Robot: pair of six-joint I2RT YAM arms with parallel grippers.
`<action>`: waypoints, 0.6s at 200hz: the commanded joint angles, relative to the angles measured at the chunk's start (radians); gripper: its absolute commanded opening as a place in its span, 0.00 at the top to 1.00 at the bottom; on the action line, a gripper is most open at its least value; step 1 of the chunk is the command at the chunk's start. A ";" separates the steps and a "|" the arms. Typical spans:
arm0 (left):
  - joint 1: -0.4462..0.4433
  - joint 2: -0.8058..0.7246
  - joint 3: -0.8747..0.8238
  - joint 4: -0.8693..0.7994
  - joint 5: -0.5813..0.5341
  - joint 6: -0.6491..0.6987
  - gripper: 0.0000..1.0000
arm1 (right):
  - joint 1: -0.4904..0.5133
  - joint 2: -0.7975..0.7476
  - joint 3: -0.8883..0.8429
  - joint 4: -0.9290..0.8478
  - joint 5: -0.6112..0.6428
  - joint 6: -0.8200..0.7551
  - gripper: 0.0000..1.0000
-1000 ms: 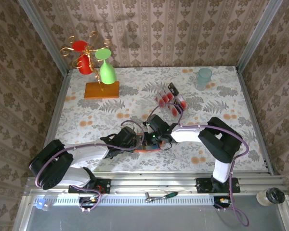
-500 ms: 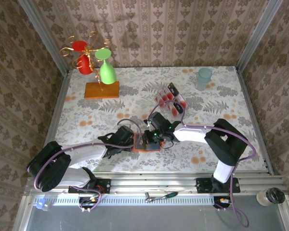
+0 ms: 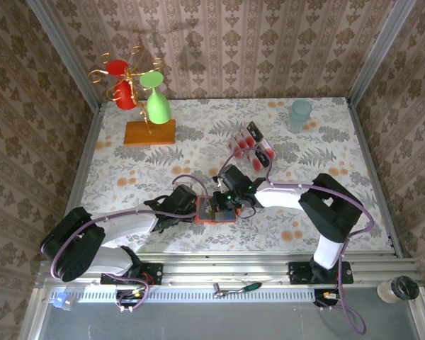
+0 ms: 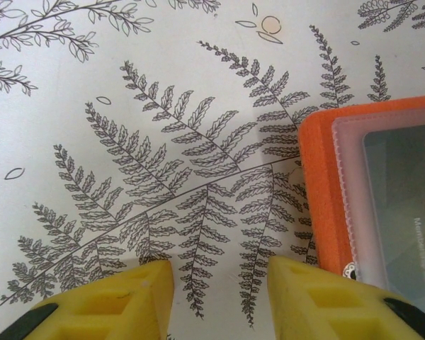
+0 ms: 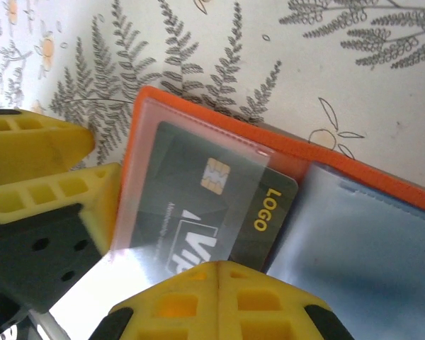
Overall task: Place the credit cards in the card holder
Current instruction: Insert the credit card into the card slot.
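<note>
The card holder [image 3: 227, 218] lay opened flat near the front middle of the table [image 3: 326, 152], between the two grippers, its long axis running left to right across the overhead view. Its grey inner side faced up, framed by the orange-red edge.

A black card [image 5: 198, 191] sat partly under the clear pocket on the holder's left half. Its long axis ran across the holder's length. The chip lay under the plastic, and the side printed "LOGO" stuck out toward the grey half.

The right gripper [image 5: 219, 273] had its yellow fingers pressed together, tips at the card's exposed long edge. Whether they pinched the card or only touched it could not be told.

The left gripper [image 4: 219, 283] had its fingers spread, with only the fern-patterned table between them. One finger touched the holder's left edge at its corner, and the other stood on bare table beside it.

The loose credit cards [image 3: 251, 147] lay fanned in a pile farther back, well apart from the holder, the pile's length slanting from back-left to front-right
</note>
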 commanded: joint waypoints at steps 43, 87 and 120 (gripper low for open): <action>0.008 0.044 0.005 0.007 0.011 0.001 0.59 | -0.005 0.058 0.007 0.013 0.003 -0.013 0.97; 0.009 0.056 0.003 0.021 0.018 0.003 0.59 | -0.001 0.080 0.022 0.033 -0.020 0.007 0.97; 0.009 0.061 0.003 0.028 0.021 0.003 0.59 | 0.000 0.096 0.033 0.042 -0.028 0.017 0.97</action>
